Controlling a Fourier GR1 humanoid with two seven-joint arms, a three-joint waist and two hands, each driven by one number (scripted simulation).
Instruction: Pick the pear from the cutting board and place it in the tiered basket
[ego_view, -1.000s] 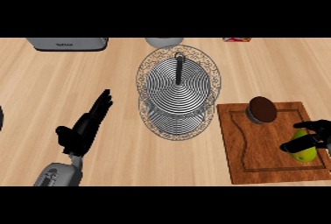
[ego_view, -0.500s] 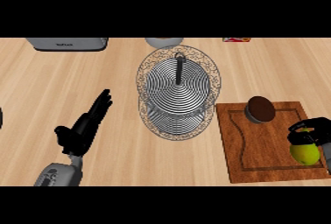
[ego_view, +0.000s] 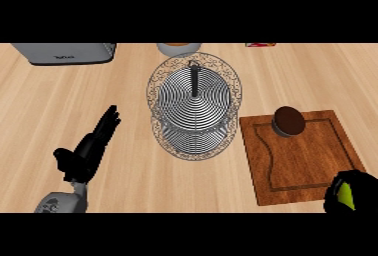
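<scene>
A yellow-green pear (ego_view: 344, 194) shows between the curled fingers of my right hand (ego_view: 357, 183) at the lower right, just past the near right corner of the wooden cutting board (ego_view: 310, 160). Most of the pear is hidden by the hand. The tiered wire basket (ego_view: 195, 110) stands in the middle of the counter, left of the board. My left hand (ego_view: 87, 150) rests open at the lower left, fingers straight and pointing away.
A dark brown round object (ego_view: 288, 120) sits on the far part of the board. A grey toaster (ego_view: 65, 52) stands at the far left, a pale cup (ego_view: 179, 48) behind the basket, and a red packet (ego_view: 260, 44) at the far edge.
My right hand has closed round the pear and moved with it toward the lower right, off the board's near corner. The left hand has stayed put.
</scene>
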